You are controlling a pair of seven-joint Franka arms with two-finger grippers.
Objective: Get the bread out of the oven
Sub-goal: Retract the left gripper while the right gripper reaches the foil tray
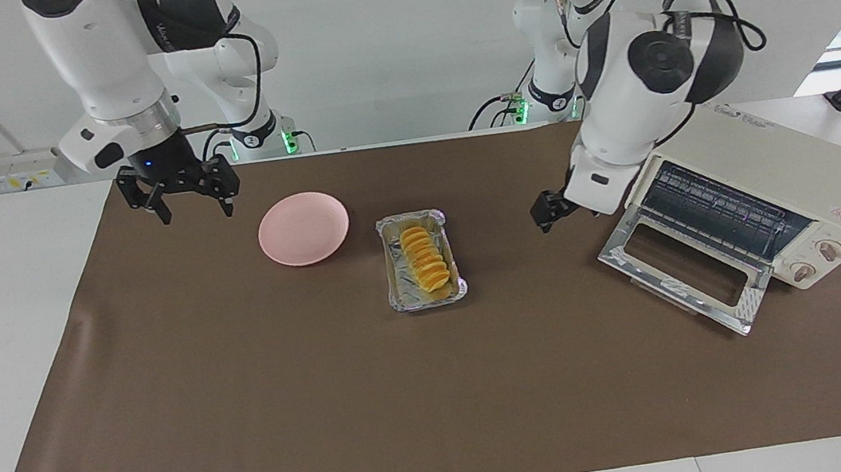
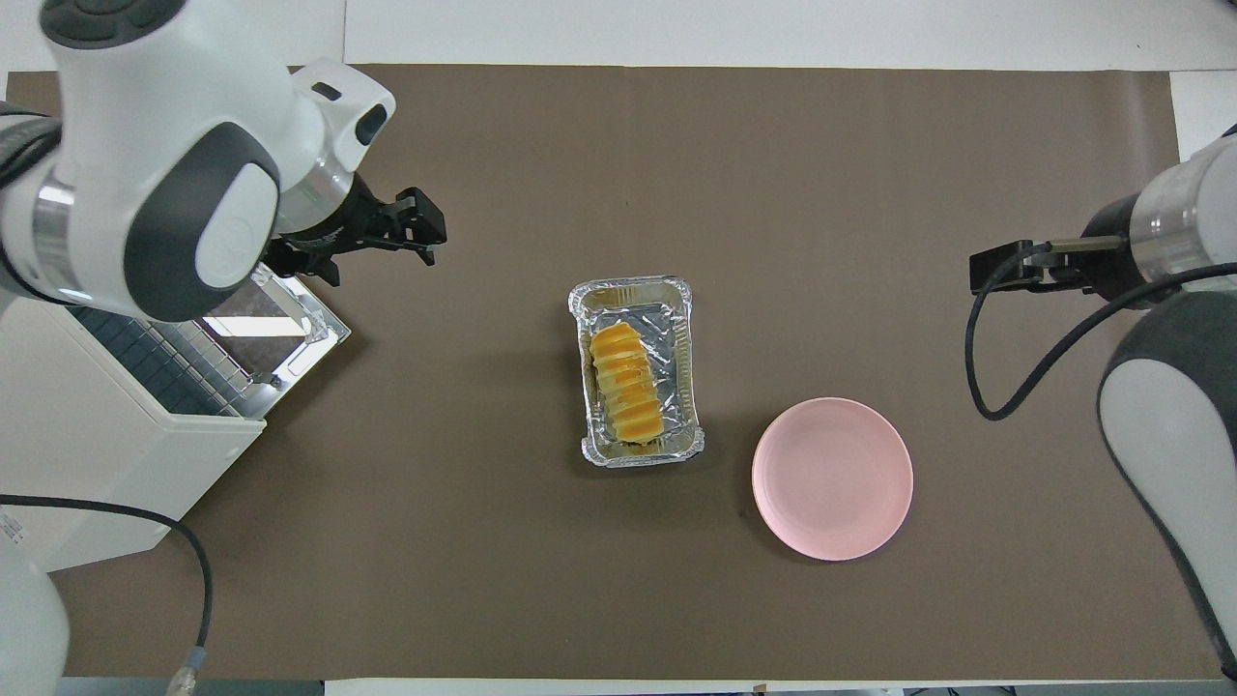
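The bread (image 1: 425, 260) (image 2: 628, 383), a ridged golden loaf, lies in a crinkled foil tray (image 1: 395, 294) (image 2: 586, 319) on the brown mat, between the pink plate and the oven. The cream oven (image 1: 776, 156) (image 2: 92, 464) stands at the left arm's end, its glass door (image 1: 680, 268) (image 2: 242, 309) dropped open and only the bare wire rack (image 1: 714, 212) showing inside. My left gripper (image 1: 547, 214) (image 2: 426, 228) hangs open and empty over the mat beside the oven door. My right gripper (image 1: 195, 211) (image 2: 988, 274) hangs open and empty over the mat beside the plate.
A round pink plate (image 1: 303, 228) (image 2: 832, 478) sits bare beside the tray, toward the right arm's end. The brown mat (image 1: 440, 394) covers most of the white table. The oven's two knobs (image 1: 815, 261) sit at the end of its front.
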